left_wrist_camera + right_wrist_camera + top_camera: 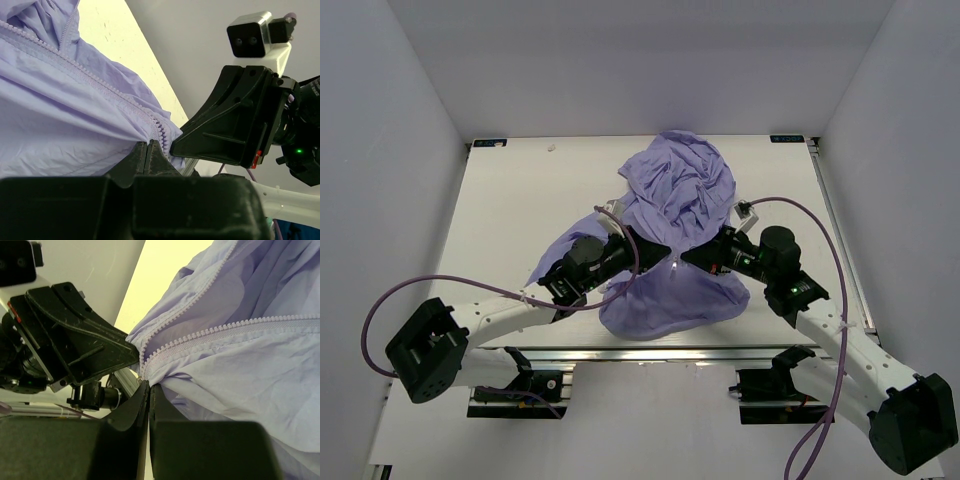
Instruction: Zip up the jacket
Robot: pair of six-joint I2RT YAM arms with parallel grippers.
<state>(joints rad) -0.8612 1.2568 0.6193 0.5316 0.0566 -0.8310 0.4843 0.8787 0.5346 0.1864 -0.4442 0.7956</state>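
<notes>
The lavender jacket lies crumpled in the middle of the table, its lower part hanging toward the near edge. My left gripper is shut on the jacket's front edge beside the zipper teeth. My right gripper faces it, almost tip to tip, and is shut on the other front edge by its zipper teeth. The jacket fills the left of the left wrist view and the right of the right wrist view. The zipper slider hangs just below the gripper tips.
The white table has walls on three sides. Purple cables loop from both arms. The arm bases stand at the near edge. A small white speck lies at the back left.
</notes>
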